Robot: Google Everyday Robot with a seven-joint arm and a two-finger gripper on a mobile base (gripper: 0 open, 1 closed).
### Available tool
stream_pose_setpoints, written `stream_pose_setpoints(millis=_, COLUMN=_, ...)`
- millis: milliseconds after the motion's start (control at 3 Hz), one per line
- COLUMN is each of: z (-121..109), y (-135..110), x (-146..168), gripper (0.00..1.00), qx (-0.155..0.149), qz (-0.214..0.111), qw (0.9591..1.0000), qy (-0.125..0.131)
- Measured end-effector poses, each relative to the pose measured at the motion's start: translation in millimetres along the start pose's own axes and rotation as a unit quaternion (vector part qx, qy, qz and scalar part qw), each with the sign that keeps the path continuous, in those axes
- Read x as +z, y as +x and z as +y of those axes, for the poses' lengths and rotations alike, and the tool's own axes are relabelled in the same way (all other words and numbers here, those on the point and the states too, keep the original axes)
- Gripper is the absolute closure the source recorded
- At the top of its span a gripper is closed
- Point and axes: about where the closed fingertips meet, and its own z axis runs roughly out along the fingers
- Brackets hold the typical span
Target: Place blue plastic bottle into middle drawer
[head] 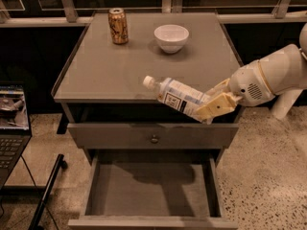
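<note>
**Dim, warm overhead light**

Tabletop (110,71) evenly lit from above, background behind it near black. Claw (214,107) at the tabletop's front-right edge, clamped on the blue plastic bottle (180,96). Soft shadow in the open middle drawer (115,195) below the tabletop.

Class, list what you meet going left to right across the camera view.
Laptop, drink can, white bowl, gripper at the cabinet's right front edge, gripping the blue plastic bottle (bottle unranked).
</note>
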Motion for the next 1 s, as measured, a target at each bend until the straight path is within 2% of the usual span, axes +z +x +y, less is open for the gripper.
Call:
stream_pose_setpoints(millis=333, z=1, y=5, x=1, gripper=1.0, qx=0.005, qz=0.001, qw=1.0, qy=-0.001)
stream_pose_setpoints(millis=667, z=2, y=-1, x=3, gripper=1.0, qx=-0.004, qz=0.009, qw=0.9999, qy=-0.003)
stream_pose_setpoints(millis=1000, z=14, y=16, x=20, gripper=1.0, qx=-0.003, qz=0.015, qw=0.9994, qy=-0.03)
